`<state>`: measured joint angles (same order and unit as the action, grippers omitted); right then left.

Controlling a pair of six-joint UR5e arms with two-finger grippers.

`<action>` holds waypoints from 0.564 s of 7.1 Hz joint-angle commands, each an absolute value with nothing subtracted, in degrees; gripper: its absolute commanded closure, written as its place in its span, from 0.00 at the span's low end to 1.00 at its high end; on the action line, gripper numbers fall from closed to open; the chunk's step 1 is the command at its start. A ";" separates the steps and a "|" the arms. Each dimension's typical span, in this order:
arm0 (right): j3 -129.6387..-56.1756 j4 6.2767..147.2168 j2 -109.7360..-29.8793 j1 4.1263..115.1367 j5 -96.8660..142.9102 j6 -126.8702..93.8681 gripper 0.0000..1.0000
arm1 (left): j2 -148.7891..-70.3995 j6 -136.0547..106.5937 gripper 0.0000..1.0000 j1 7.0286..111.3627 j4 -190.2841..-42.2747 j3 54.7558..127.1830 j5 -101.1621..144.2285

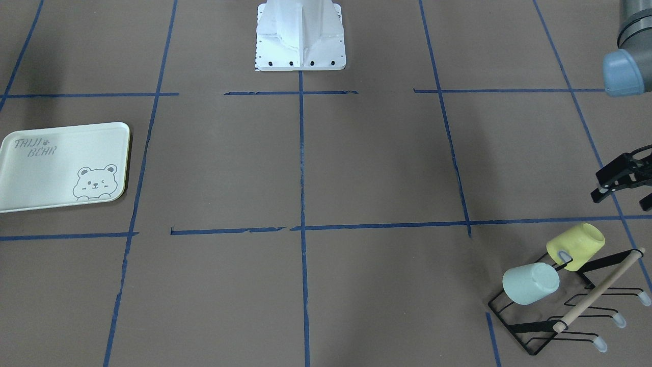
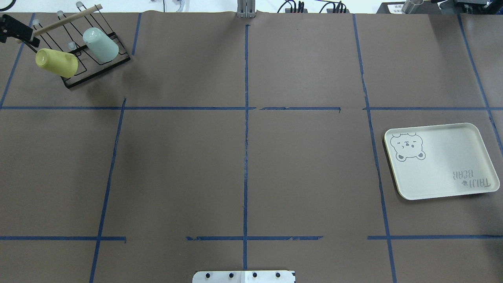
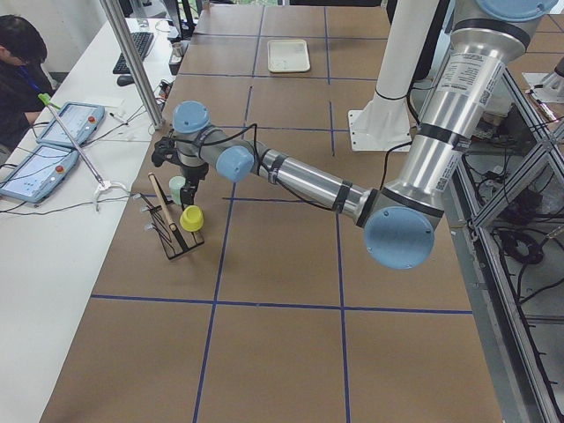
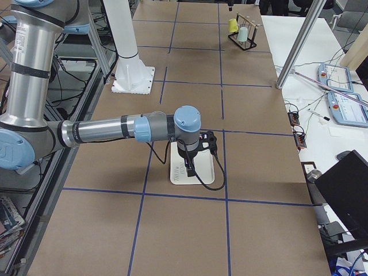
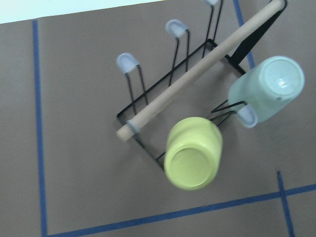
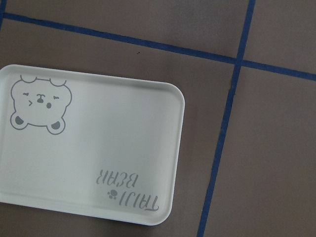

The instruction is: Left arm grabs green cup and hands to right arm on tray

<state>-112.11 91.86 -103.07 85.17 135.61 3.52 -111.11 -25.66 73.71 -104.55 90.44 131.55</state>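
Observation:
The pale mint-green cup (image 1: 530,283) hangs upside down and tilted on a prong of a black wire rack (image 1: 535,341), next to a yellow cup (image 1: 575,245). Both cups show in the left wrist view: green (image 5: 264,89), yellow (image 5: 193,154). My left gripper (image 1: 624,198) hovers open and empty above and beside the rack, apart from the cups. The tray (image 1: 51,168) lies bare at the far side of the table (image 2: 444,165). My right gripper (image 4: 192,164) hangs over the tray (image 6: 98,148); it is open.
The rack carries a wooden rod (image 1: 601,290) across its top and several bare prongs with capped tips (image 1: 619,320). The white robot base (image 1: 300,41) stands at the middle of the table's edge. An operator (image 3: 18,70) sits at a side desk.

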 commanded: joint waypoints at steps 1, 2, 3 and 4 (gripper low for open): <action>-111.89 91.85 -103.01 85.17 135.62 3.52 0.00 | -117.21 -33.35 0.00 69.11 -107.66 86.68 124.50; -111.88 91.85 -103.09 85.17 135.62 3.52 0.00 | -119.51 -35.92 0.00 66.38 -108.01 84.49 119.84; -111.88 91.85 -103.10 85.17 135.62 3.52 0.00 | -120.23 -36.21 0.00 64.79 -111.41 81.59 113.88; -111.88 91.85 -103.10 85.17 135.70 3.52 0.00 | -121.80 -36.30 0.00 64.51 -114.49 77.39 112.77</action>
<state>-111.90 91.85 -103.08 85.17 135.64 3.52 -119.91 -35.59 65.71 -110.94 81.91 116.36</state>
